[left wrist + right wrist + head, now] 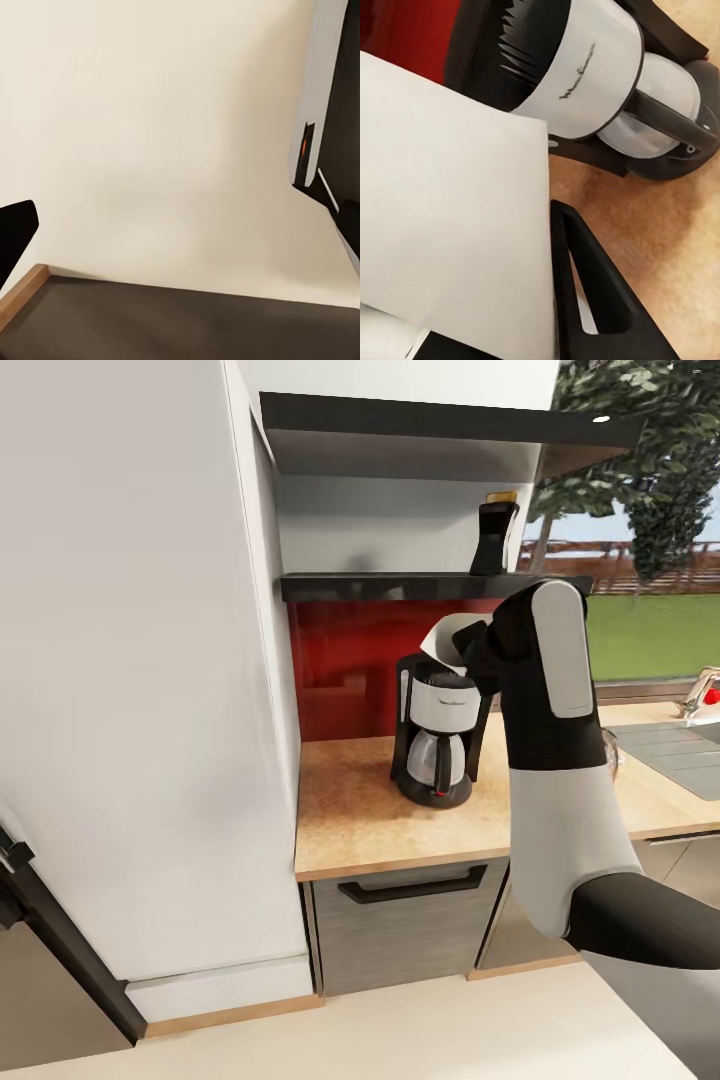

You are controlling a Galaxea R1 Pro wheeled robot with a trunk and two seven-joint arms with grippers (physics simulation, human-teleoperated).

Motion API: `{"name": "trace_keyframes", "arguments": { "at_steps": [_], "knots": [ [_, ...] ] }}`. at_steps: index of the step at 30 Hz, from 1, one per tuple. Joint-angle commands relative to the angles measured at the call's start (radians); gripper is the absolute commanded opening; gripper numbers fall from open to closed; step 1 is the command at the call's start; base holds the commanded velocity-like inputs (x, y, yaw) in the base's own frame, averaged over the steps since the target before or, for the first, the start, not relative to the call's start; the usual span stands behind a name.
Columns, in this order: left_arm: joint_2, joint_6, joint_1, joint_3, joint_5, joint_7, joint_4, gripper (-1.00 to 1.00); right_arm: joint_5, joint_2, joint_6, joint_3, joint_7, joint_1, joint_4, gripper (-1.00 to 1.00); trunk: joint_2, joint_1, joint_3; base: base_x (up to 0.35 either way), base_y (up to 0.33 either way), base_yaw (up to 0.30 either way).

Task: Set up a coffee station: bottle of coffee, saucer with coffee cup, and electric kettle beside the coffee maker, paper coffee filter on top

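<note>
Claw (510,300) holding paper filter (450,202) above coffee maker (585,75).

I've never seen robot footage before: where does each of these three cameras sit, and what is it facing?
Head view: on the robot's head, looking down at the countertop, coffee maker and its right arm.
Left wrist view: on the left arm, facing the pale floor.
Right wrist view: by the right tool, looking along the paper filter it holds.
Head and right wrist views share the coffee maker and filter.
</note>
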Motion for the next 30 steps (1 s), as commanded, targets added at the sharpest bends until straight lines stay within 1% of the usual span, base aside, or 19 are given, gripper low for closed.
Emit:
{"name": "trace_keyframes", "arguments": {
  "at_steps": [1, 2, 6, 9, 15, 20, 24, 30],
  "knots": [
    [0.000, -0.001, 0.000, 0.006, -0.006, 0.001, -0.002, 1.00, -0.005, 0.000, 0.006, -0.007, -0.006, -0.001, 0.000, -1.00, -0.002, 0.001, -0.002, 0.000, 0.000, 0.000],
    [0.000, -0.001, 0.000, 0.006, -0.006, 0.001, -0.002, 1.00, -0.005, 0.000, 0.006, -0.012, -0.006, -0.001, 0.000, -1.00, -0.002, 0.001, -0.002, 0.000, 0.000, 0.000],
    [0.000, 0.000, 0.000, 0.006, -0.006, 0.001, -0.001, 1.00, -0.005, 0.000, 0.006, -0.075, -0.006, -0.001, 0.002, -1.00, -0.002, 0.001, -0.002, 0.065, 0.009, 0.000],
    [0.000, 0.001, 0.000, 0.006, -0.006, 0.001, -0.002, 1.00, -0.005, 0.000, 0.006, -0.094, -0.006, -0.001, 0.004, -1.00, -0.002, 0.001, -0.002, 0.194, 0.075, 0.000],
    [-0.001, 0.004, 0.000, 0.006, -0.006, 0.003, -0.002, 1.00, -0.005, 0.000, 0.006, -0.104, -0.006, -0.001, 0.004, -1.00, -0.002, 0.001, -0.002, 0.246, 0.126, 0.000],
    [-0.001, 0.004, 0.000, 0.006, -0.006, 0.003, -0.001, 1.00, -0.005, 0.000, 0.006, -0.107, -0.006, 0.000, 0.006, -1.00, -0.002, 0.001, -0.002, 0.057, 0.029, 0.000],
    [0.000, 0.004, 0.000, 0.006, -0.006, 0.002, -0.001, 1.00, -0.005, 0.000, 0.006, -0.128, -0.006, 0.001, 0.006, -1.00, -0.002, 0.001, -0.002, 0.040, 0.011, 0.000],
    [-0.001, 0.004, 0.000, 0.006, -0.006, 0.002, 0.000, 1.00, -0.005, -0.002, 0.007, -0.138, -0.006, 0.003, 0.007, -1.00, -0.002, 0.001, -0.002, 0.210, 0.078, 0.000]
  ]
}}
